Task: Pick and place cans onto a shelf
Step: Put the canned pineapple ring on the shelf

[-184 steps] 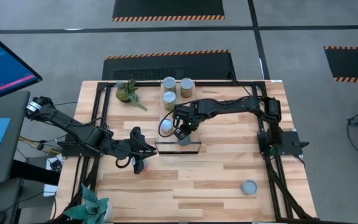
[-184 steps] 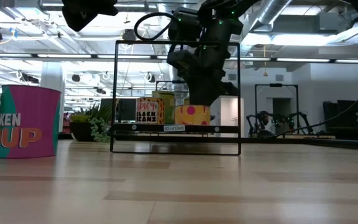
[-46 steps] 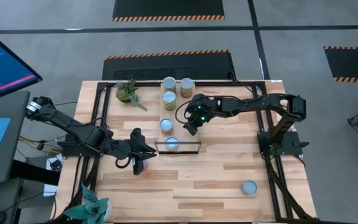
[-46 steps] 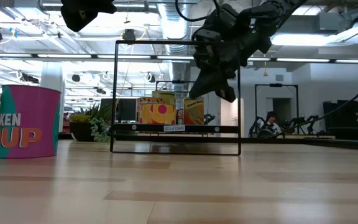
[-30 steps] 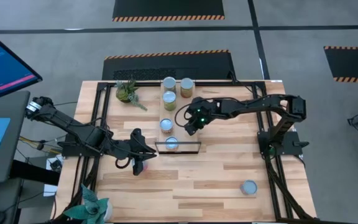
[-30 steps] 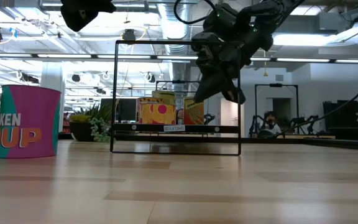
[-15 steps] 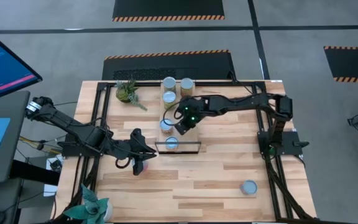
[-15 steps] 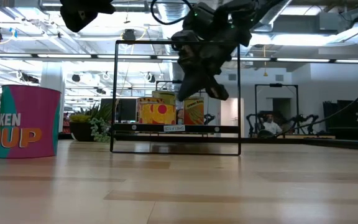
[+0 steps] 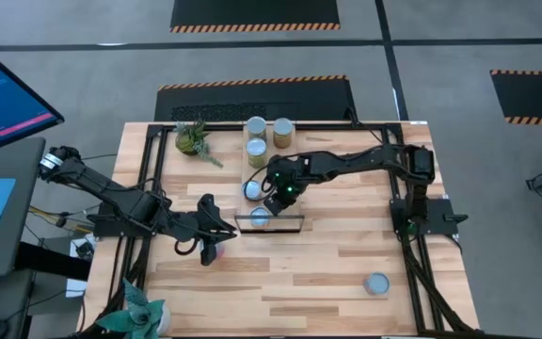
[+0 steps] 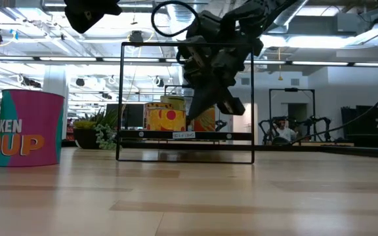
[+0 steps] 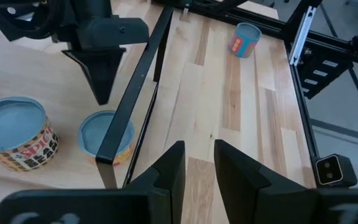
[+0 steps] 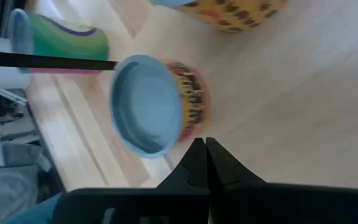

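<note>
My right gripper (image 9: 273,201) is shut and empty. It hovers between a can with a "spicy" label (image 9: 251,189) and another can (image 9: 260,217) on the shelf (image 9: 290,224); my right wrist view shows that can's blue top (image 12: 146,102). My left wrist view shows my right gripper pointing down (image 11: 100,81) just beyond the shelf's black frame (image 11: 138,81). Three cans (image 9: 257,147) stand at the far edge. One can (image 9: 376,283) lies near right. My left gripper (image 11: 196,165) is open and empty at the shelf's left end, beside a pink can (image 9: 211,250).
A small green plant (image 9: 192,138) stands at the far left and another (image 9: 139,311) at the near left corner. In the low view the shelf's tall black frame (image 10: 122,98) stands around the shelf board (image 10: 184,135). Bare wood lies on the table's near half (image 9: 318,273).
My right gripper has gone a little toward the table's near edge. One can on the shelf has moved left; the other cans have stayed where they were.
</note>
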